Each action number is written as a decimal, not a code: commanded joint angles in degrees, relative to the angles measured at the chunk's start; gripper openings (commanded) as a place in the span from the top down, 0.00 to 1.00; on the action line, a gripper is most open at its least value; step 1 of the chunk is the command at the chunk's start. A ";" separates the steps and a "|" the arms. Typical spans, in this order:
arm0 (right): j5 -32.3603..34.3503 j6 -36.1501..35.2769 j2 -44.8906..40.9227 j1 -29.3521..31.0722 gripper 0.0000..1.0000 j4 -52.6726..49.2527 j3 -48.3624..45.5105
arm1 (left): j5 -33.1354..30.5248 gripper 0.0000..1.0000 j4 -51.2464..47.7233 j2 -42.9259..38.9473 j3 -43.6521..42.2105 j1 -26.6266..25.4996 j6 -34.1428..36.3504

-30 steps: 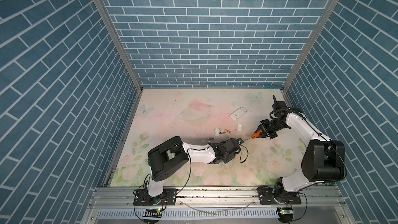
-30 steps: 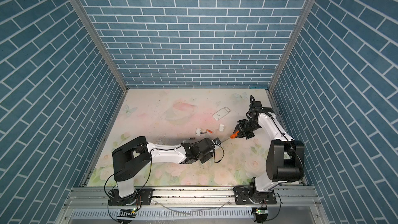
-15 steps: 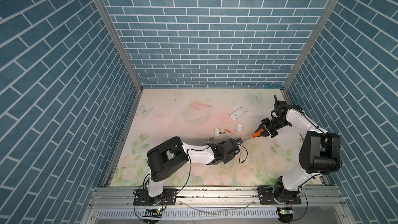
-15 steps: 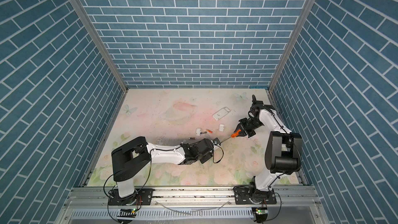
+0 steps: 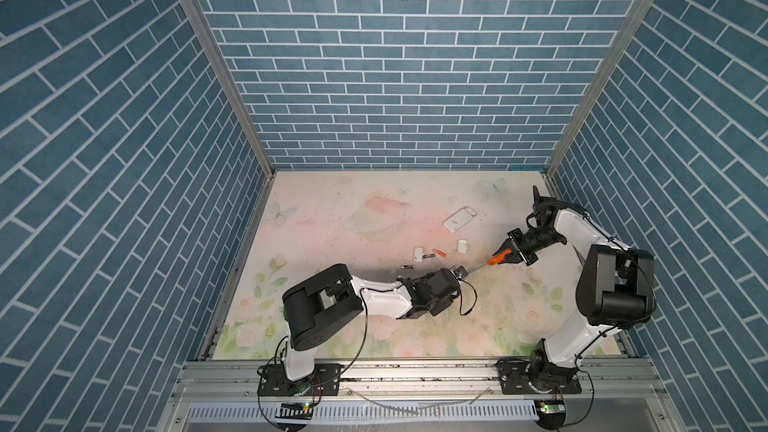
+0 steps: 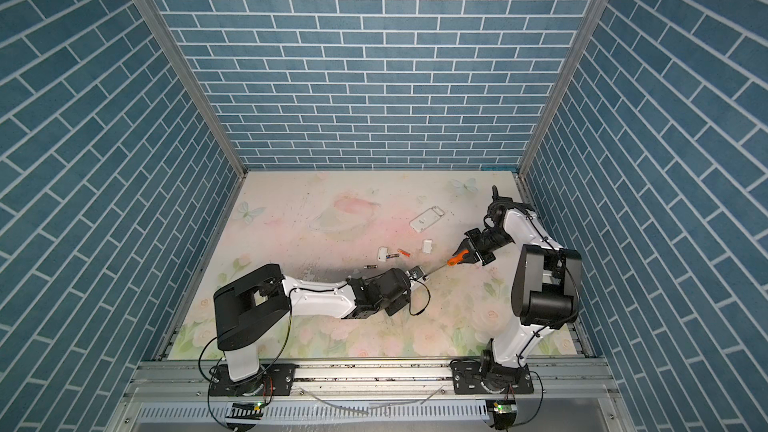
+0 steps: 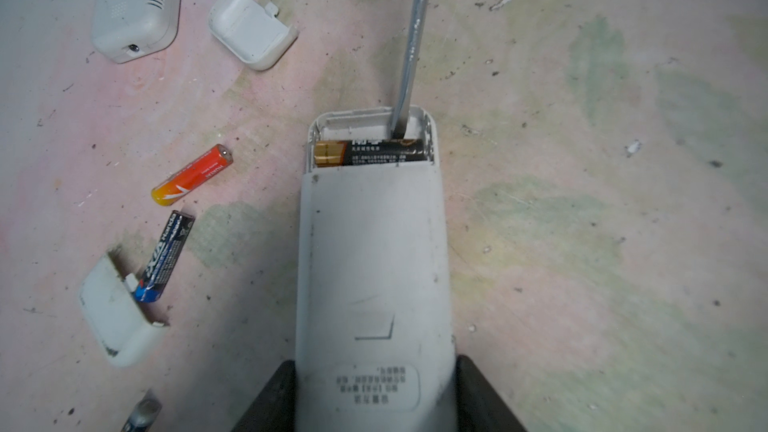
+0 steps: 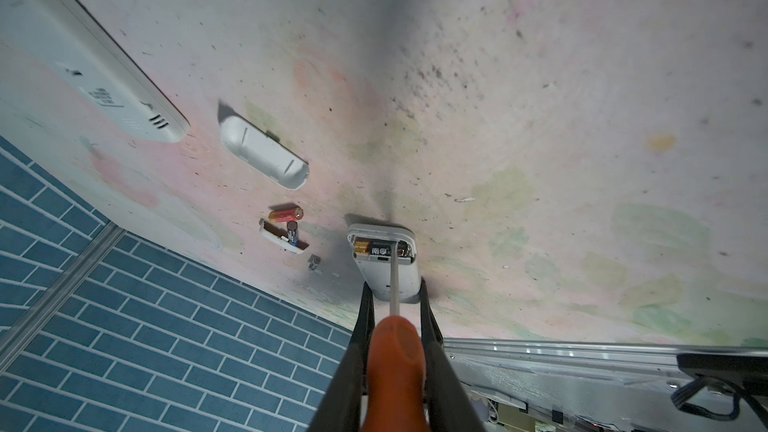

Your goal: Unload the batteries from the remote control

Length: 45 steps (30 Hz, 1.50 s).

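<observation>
Left gripper (image 7: 374, 365): clamped across the two long sides of a white remote (image 7: 374, 263), near its closed end. Remote lying back-face up on the floral mat (image 7: 602, 243), battery compartment uncovered at the far end.

Right gripper (image 8: 395, 284): clamped on the orange handle of a screwdriver (image 8: 397, 351). Metal shaft angled down into the remote's open compartment, tip set at the edge of the black-and-gold battery (image 7: 370, 152) seated crosswise inside. Empty slot beside that cell, toward the remote's end wall.

Three more cells loose on the mat, all off the same long side of the remote, left of it in both top views:
- orange battery (image 7: 191, 174), near the remote's open end, clear of everything else;
- dark blue battery (image 7: 166, 257), just beside the orange one, one end at the notch of a loose white cover (image 7: 118, 313);
- fourth battery (image 7: 141, 413), level with the remote's gripped end, only partly in the left wrist view.

Second white cover (image 7: 253, 27) beyond the remote's open end, inner side up. Second remote (image 7: 137, 2) just past that cover, well apart from the held remote.
</observation>
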 commanded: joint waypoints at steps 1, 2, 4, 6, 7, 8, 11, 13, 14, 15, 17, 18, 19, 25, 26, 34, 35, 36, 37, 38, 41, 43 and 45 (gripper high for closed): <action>2.38 -2.33 3.40 1.60 1.00 1.66 -1.03 | 5.79 0.76 -9.65 6.87 -4.35 -1.21 4.17; 2.58 -2.41 3.27 1.33 1.00 1.65 -1.09 | 5.79 0.76 -9.68 6.87 -4.39 -1.26 4.19; 2.92 -2.51 2.78 0.70 1.00 1.56 -1.12 | 5.75 0.76 -9.57 6.80 -4.59 -1.24 4.08; 2.96 -2.47 2.30 -0.05 1.00 1.47 -1.20 | 5.81 0.76 -9.38 6.72 -4.68 -1.25 3.99; 2.78 -2.36 2.12 -0.52 1.00 1.56 -1.31 | 5.89 0.76 -9.41 6.78 -4.71 -1.22 3.91; 2.61 -2.26 1.97 -0.91 1.00 1.56 -1.31 | 5.88 0.76 -9.37 6.76 -4.68 -1.27 3.91; 2.13 -1.81 0.99 -2.15 1.00 1.81 -1.46 | 5.75 0.76 -9.74 6.84 -4.61 -1.23 3.85; 1.45 -1.64 0.47 -2.77 1.00 1.74 -1.29 | 5.75 0.76 -9.89 7.04 -4.44 -1.23 3.82; 1.36 -1.50 0.12 -3.00 1.00 1.65 -1.17 | 5.70 0.76 -10.07 7.19 -4.33 -1.26 3.69; 1.29 -1.28 -0.35 -3.08 1.00 1.64 -1.09 | 5.65 0.76 -10.15 7.21 -4.27 -1.25 3.73; 0.46 -0.65 -1.12 -3.10 1.00 2.01 -1.17 | 5.52 0.76 -10.25 7.29 -4.26 -1.27 3.60; 0.02 -0.13 -1.45 -3.08 1.00 2.37 -1.26 | 5.56 0.76 -10.22 7.26 -4.26 -1.25 3.63; -0.22 0.28 -1.90 -3.11 1.00 2.70 -1.44 | 5.56 0.76 -10.29 7.18 -4.26 -1.22 3.61; 1.74 0.30 -5.29 -3.08 1.00 3.05 -1.98 | 5.50 0.76 -10.36 6.35 -4.35 -1.26 3.98; 2.00 0.37 -5.92 -3.11 1.00 3.10 -2.14 | 5.66 0.76 -10.37 6.21 -4.35 -1.20 4.04; 4.91 1.58 -10.69 -2.48 1.00 2.83 -3.95 | 5.40 0.76 -11.08 5.85 -3.60 -2.03 3.99; 5.36 0.11 -10.43 -2.49 1.00 1.37 -3.06 | 5.36 0.76 -10.91 5.90 -3.65 -2.07 3.99; 5.28 -0.52 -10.27 -2.46 1.00 0.75 -2.61 | 5.40 0.76 -10.81 6.05 -3.65 -2.07 3.99; 4.62 -0.13 -10.37 -2.45 1.00 1.19 -2.96 | 5.51 0.76 -10.78 6.12 -3.56 -2.13 3.99; 3.82 0.69 -10.57 -2.49 1.00 1.94 -3.44 | 5.46 0.76 -10.71 6.26 -3.56 -2.11 4.00; 3.59 1.06 -10.50 -1.99 1.00 1.96 -3.13 | 5.12 0.76 -10.86 6.50 -3.31 -2.15 4.08; 3.82 0.92 -10.72 -1.55 1.00 1.18 -1.95 | 4.74 0.76 -11.00 6.52 -3.30 -2.10 4.25; 3.72 0.92 -10.87 -0.89 1.00 0.38 -0.67 | 4.80 0.76 -10.96 6.52 -3.30 -2.07 4.41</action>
